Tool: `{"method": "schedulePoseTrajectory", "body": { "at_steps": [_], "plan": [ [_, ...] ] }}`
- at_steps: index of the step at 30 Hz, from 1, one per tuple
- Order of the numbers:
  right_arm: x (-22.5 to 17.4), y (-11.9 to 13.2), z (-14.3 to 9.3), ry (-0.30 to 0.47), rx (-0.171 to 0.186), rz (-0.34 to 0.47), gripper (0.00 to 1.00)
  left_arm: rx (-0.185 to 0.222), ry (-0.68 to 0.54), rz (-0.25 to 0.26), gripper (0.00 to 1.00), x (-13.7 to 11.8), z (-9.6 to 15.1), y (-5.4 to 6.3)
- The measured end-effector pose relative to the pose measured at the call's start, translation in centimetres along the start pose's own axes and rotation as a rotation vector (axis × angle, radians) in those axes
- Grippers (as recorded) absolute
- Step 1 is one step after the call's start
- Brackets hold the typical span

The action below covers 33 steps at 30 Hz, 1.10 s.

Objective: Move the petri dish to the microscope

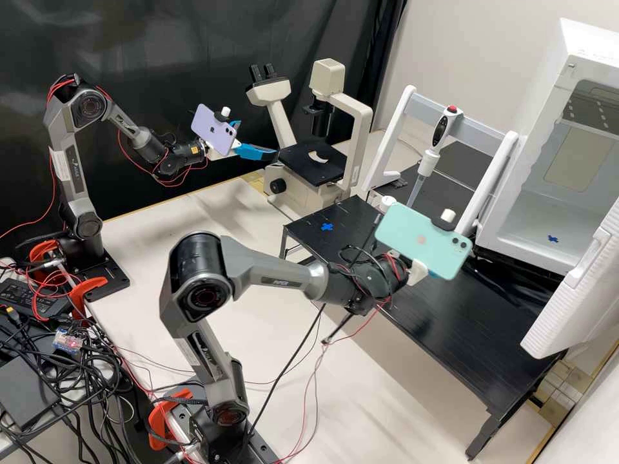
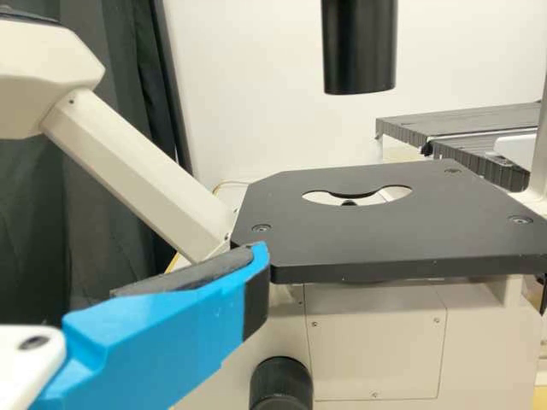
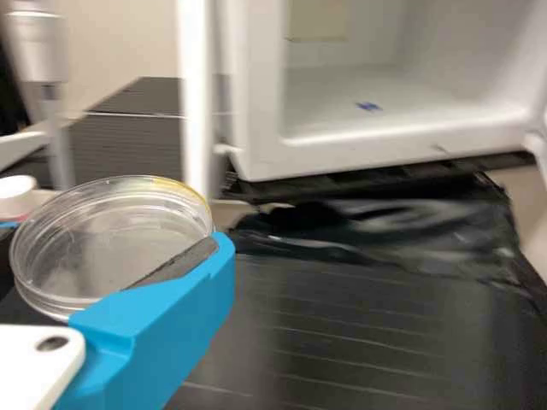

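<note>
Blue fingers [image 3: 175, 312] of the right gripper [image 1: 419, 272] grasp the clear dish [image 3: 102, 243]; the left gripper [image 1: 259, 139] hangs released near the microscope [image 1: 327, 78].

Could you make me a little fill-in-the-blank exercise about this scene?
The right gripper holds a round, clear ____. Its fingers are bright ____. The left gripper hangs near the flat black stage of the ____.
Missing words, in order: petri dish; blue; microscope.
</note>
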Motion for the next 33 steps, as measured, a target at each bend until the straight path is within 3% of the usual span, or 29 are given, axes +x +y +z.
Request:
{"method": "schedulePoseTrajectory", "body": {
  "at_steps": [6,10,11,14,17,25,33],
  "plan": [
    [-0.7,-3.1,-3.3,0.122,-0.112,-0.079,0.00,0.000,0.000,0.000,1.00,0.0,0.0,0.0],
    [-0.3,-5.2,-5.8,0.212,-0.158,-0.152,0.00,0.000,0.000,0.000,1.00,0.0,0.0,0.0],
    [-0.2,-5.3,-6.1,0.217,-0.163,-0.157,0.00,0.000,0.000,0.000,1.00,0.0,0.0,0.0],
    [0.4,-6.9,-8.5,0.269,-0.229,-0.203,0.00,0.000,0.000,0.000,1.00,0.0,0.0,0.0],
    [1.1,-7.9,-10.5,0.293,-0.270,-0.225,0.00,0.000,0.000,0.000,1.00,0.0,0.0,0.0],
    [4.4,-11.5,-16.1,0.328,-0.340,-0.293,0.00,0.000,0.000,0.000,1.00,0.0,0.0,0.0],
    [8.1,-14.3,-20.6,0.327,-0.376,-0.296,0.00,0.000,0.000,0.000,1.00,0.0,0.0,0.0]
  ]
}}
